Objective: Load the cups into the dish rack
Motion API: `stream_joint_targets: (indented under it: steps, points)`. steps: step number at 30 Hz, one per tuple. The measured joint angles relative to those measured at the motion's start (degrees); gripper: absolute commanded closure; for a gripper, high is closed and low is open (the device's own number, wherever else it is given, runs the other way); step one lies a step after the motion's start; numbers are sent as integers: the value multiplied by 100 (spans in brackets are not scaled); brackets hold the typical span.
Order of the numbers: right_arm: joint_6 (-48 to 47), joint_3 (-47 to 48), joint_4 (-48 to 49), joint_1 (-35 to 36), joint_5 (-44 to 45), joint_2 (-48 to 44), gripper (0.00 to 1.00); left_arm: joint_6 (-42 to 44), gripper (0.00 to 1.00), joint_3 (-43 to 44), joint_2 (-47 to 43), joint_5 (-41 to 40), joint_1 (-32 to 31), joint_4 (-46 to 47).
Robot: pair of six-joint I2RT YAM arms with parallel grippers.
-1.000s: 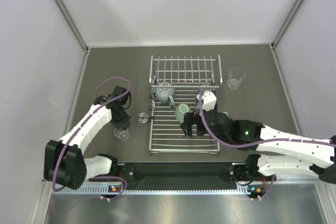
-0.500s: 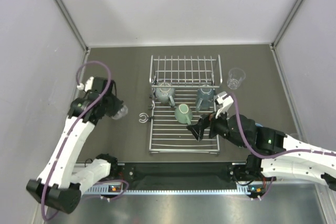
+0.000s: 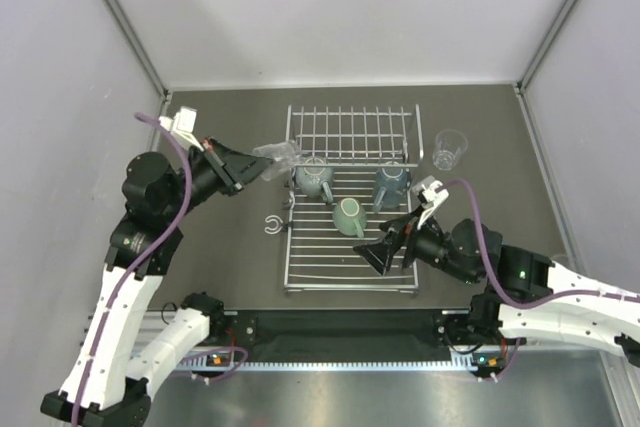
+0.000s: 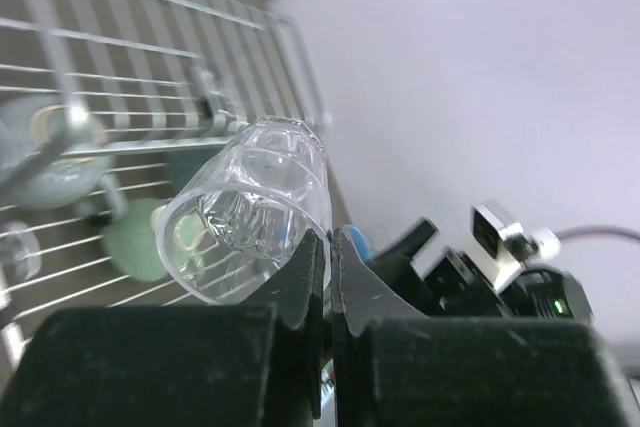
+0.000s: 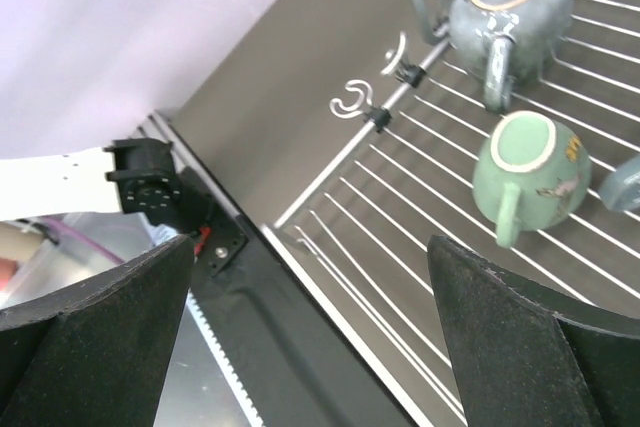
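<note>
My left pincer [image 3: 258, 167] pinches the clear tumbler's [image 3: 278, 153] thin wall, tilted, at the rack's [image 3: 320, 262] ten o'clock edge. With so slim a grip it may slip. My right pincer [image 3: 385, 247] gapes wide, empty.

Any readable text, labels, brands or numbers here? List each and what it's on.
None readable in any view.
The mint-green mug carries a small dark mark on its side, too blurred to read.
Nothing legible on the clear tumbler held by the left gripper, or on the dish rack.
</note>
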Motion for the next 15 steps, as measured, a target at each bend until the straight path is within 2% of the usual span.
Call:
stream_joint_targets:
  steps: [5, 8, 15]
  points:
    - [-9, 0, 254, 0, -229, -96, 0, -308, 100, -638, 20, 1250, -120, 1532]
    - [-11, 0, 426, 0, -354, -138, 0, -520, 100, -909, -17, 1659, -376, 2374]
    - [109, -162, 1215, 0, -505, -505, 0, -911, 100, -1537, -116, 1834, -1499, 3849]
